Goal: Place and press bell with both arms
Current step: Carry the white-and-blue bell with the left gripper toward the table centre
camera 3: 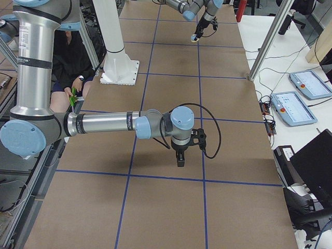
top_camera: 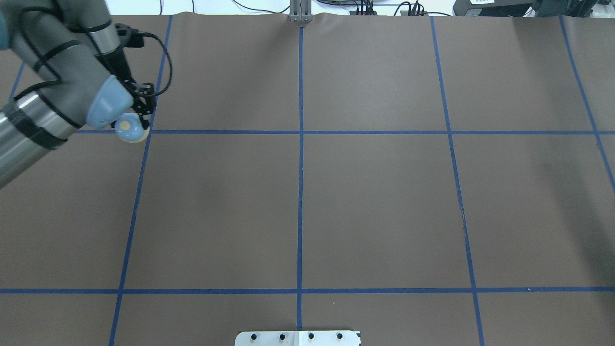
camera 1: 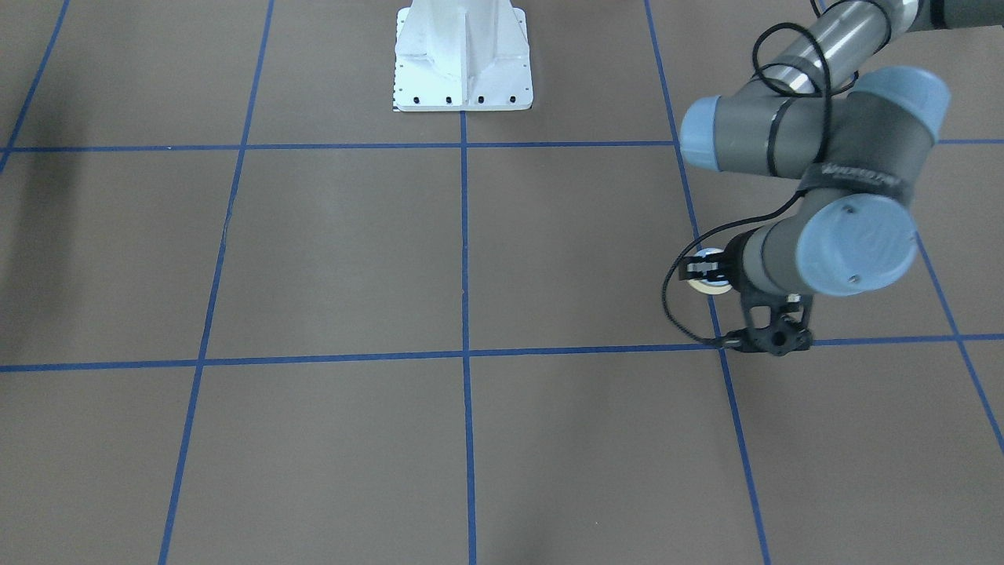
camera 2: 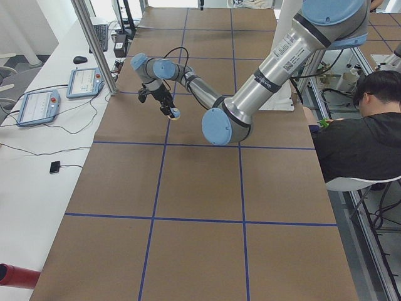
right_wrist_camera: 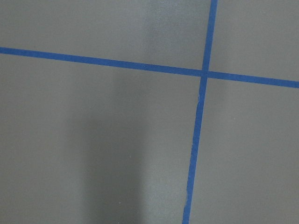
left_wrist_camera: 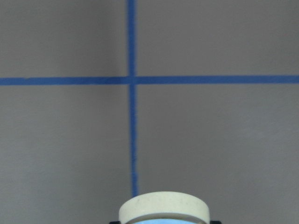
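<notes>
The small light-blue, cream-based dome bell [top_camera: 129, 128] is gripped by the closed black left gripper [camera 1: 708, 271], at the brown table's [top_camera: 375, 202] far left. The right gripper [camera 3: 180, 160] is seen only from the side, so its opening cannot be told.

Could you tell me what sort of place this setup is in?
Likely a robotics lab: a brown table gridded with blue tape, teach pendants on a side bench, and a seated operator.

Seen from overhead, bare table [top_camera: 375, 202] spreads from centre out to 3 o'clock. The white pedestal [top_camera: 298, 338] stands at 6 o'clock; the left arm [top_camera: 57, 96], its tool [top_camera: 139, 117] clamping the bell [top_camera: 129, 127], fills 10 o'clock.
</notes>
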Robot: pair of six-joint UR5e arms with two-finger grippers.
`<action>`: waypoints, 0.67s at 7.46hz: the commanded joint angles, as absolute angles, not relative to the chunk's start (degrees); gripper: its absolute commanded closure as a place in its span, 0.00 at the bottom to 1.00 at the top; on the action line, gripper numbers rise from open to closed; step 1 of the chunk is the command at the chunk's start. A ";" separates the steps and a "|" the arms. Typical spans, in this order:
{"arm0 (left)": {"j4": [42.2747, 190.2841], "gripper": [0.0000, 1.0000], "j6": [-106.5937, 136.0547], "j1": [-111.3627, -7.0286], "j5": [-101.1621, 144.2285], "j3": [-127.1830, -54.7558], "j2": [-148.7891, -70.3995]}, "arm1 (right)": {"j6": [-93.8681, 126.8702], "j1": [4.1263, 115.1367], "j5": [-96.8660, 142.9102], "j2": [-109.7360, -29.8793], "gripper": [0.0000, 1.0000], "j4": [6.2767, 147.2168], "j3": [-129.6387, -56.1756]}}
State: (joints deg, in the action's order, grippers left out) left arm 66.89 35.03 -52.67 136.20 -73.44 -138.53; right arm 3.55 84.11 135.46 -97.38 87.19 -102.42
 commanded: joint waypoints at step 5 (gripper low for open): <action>93.55 0.83 56.92 -43.69 136.23 -46.51 -155.83 | 4.48 84.11 135.44 -97.21 0.00 87.19 -102.39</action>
State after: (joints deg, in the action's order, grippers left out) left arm 87.61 52.42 -45.05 136.23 -49.40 -154.28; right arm 4.45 84.11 135.44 -97.21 87.19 -102.39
